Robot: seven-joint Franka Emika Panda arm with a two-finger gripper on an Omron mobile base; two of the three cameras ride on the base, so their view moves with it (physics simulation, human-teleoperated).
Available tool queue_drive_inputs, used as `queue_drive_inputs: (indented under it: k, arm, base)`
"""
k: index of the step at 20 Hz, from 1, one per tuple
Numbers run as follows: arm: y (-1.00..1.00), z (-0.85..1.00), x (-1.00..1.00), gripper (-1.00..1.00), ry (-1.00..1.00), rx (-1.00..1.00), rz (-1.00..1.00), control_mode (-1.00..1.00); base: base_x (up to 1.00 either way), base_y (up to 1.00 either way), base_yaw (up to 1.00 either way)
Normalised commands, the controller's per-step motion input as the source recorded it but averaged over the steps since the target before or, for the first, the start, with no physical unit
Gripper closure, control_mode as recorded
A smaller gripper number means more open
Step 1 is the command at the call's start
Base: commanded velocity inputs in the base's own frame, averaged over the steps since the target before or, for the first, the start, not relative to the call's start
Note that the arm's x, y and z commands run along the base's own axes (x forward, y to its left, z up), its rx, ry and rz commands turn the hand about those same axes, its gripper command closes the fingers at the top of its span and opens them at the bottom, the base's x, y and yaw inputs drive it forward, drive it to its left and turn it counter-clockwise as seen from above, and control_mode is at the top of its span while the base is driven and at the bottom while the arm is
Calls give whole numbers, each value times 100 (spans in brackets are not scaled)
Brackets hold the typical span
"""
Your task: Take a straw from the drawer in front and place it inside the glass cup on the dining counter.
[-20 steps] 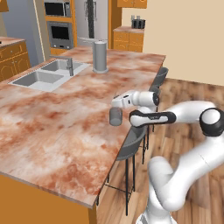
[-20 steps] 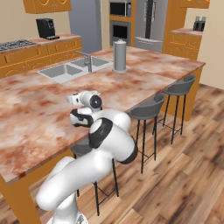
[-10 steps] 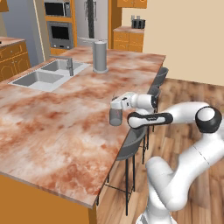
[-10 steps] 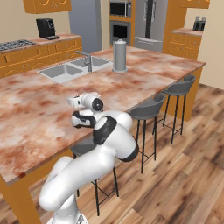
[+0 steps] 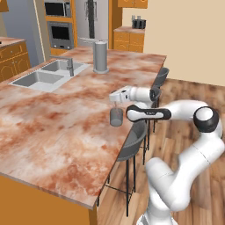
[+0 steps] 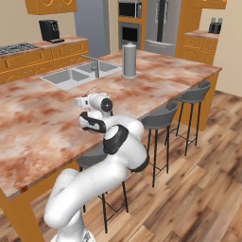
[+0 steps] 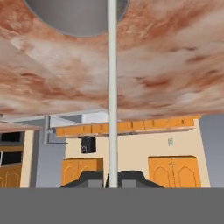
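Note:
The glass cup (image 5: 116, 116) stands near the right edge of the dining counter (image 5: 57, 127), a small grey tumbler. My gripper (image 5: 113, 97) hovers just above it, pointing out over the counter. In the hand view my gripper (image 7: 112, 179) is shut on the straw (image 7: 112, 87), a thin pale stick that runs straight out from the fingertips (image 7: 131, 177) and crosses the grey round of the cup (image 7: 76, 17) at the top edge. That view is rolled, so the marbled counter (image 7: 175, 65) appears overhead. The drawer is out of view.
A taller opaque grey cylinder (image 5: 100, 57) stands further back on the counter, next to the sink (image 5: 44, 77) and faucet (image 5: 70, 66). Dark bar stools (image 5: 132, 147) line the counter's right side below my arm. Orange cabinets and ovens run along the back wall.
My hand has slid a little to the left with the straw and now sits more directly over the cup. The cup has stayed put.

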Motion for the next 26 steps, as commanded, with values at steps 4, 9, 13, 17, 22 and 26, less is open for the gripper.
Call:
queue_drive_inputs:
  k: [4, 9, 13, 17, 22, 26]
  arm:
    - [-6, -45, 3, 100, 0, 0, 7, -100]
    - [-27, -59, 1, 100, 0, 0, 8, -100]
    - [-22, -35, 12, 100, -2, 0, 7, -100]
    - [-16, -4, 2, 100, -6, 0, 7, -100]
    - [-19, -1, 0, 100, -4, 0, 6, -100]
    - [-3, 0, -1, -100, 0, 0, 3, -100]
  base:
    - [0, 0, 0]
    - [0, 0, 0]
    - [0, 0, 0]
    - [0, 0, 0]
    - [0, 0, 0]
    - [0, 0, 0]
